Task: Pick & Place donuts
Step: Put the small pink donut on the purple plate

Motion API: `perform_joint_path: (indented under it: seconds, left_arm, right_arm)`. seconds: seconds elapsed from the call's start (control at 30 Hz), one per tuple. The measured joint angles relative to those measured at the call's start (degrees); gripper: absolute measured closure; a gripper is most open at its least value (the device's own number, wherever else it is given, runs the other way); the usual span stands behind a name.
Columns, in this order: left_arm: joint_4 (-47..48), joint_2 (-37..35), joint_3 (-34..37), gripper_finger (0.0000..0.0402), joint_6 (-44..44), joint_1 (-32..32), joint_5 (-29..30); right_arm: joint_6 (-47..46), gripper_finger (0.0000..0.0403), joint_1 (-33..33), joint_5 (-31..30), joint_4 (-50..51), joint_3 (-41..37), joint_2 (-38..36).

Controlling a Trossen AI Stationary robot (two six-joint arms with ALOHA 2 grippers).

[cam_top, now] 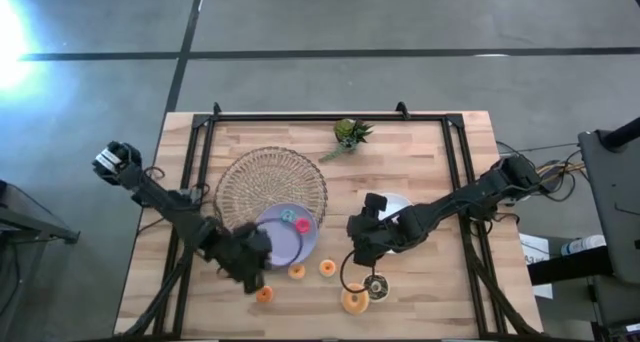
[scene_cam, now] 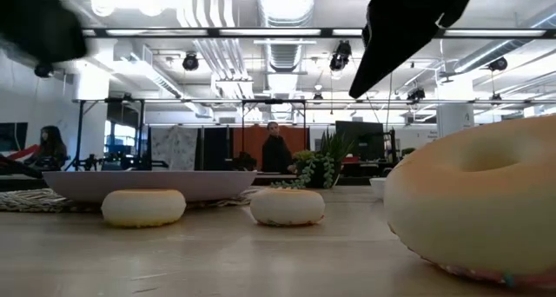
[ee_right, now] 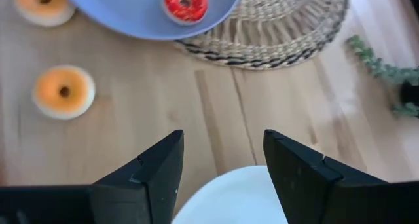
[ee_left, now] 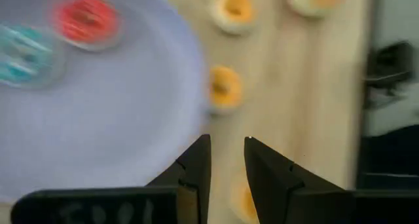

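Note:
A lilac plate (cam_top: 275,244) lies on a woven mat (cam_top: 268,180) and carries a red donut (cam_top: 302,224) and a teal donut (cam_top: 288,217). Three tiny orange donuts (cam_top: 296,271) (cam_top: 327,268) (cam_top: 264,294) rest on the wood near it. A larger orange donut (cam_top: 354,300) and a dark one (cam_top: 377,286) lie by the near edge. My left gripper (cam_top: 250,272) hangs over the plate's near rim, its fingers a narrow gap apart (ee_left: 228,152) with nothing between them. My right gripper (cam_top: 358,250) is open (ee_right: 222,145) and empty above a white plate (ee_right: 229,198).
A small green plant (cam_top: 350,134) stands near the far edge. The woven mat (ee_right: 275,27) reaches out from under the lilac plate (ee_right: 131,8). In the low view a big donut (scene_cam: 478,201) fills the right foreground. People are in the room behind.

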State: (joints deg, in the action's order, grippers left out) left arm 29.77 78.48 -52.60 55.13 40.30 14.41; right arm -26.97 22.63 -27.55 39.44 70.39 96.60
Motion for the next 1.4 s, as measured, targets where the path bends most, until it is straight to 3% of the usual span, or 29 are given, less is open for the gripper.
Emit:
perform_joint_path:
  seconds: [0.13, 0.37, 0.67, 0.8, 0.93, 1.2, 1.4]
  left_arm:
    - [-7.25, 9.56, -0.14, 0.0335, 5.00, 7.08, -3.67]
    - [1.22, 21.53, -14.35, 0.0330, 6.41, 8.78, -4.14]
    - [11.77, 29.62, -23.38, 0.0233, 12.06, 10.51, -3.68]
    - [16.23, 30.53, -25.84, 0.0203, 13.74, 10.44, 1.03]
    - [20.17, 30.77, -27.52, 0.0202, 14.06, 10.47, 4.05]
    - [19.70, 34.48, -26.60, 0.0214, 13.97, 10.75, 2.70]
    - [21.64, 35.98, -26.23, 0.0261, 13.75, 10.42, 3.19]
  right_arm:
    - [0.39, 0.0200, 0.00, 0.65, -0.05, -0.04, 0.00]
    - [0.32, 0.0200, 0.00, 0.81, -0.85, -0.11, 0.00]
    - [1.08, 0.0200, 0.00, 0.81, -0.95, -0.49, 0.00]
    - [1.06, 0.0200, 0.00, 0.81, -1.01, -1.39, 0.00]
    - [0.33, 0.0200, 0.00, 1.07, -1.09, -2.73, 0.01]
    - [-2.42, 0.0200, 0.09, 2.62, -1.56, -5.58, 0.02]
    - [-2.63, 0.0200, 0.09, 2.64, -5.02, -6.56, -0.52]
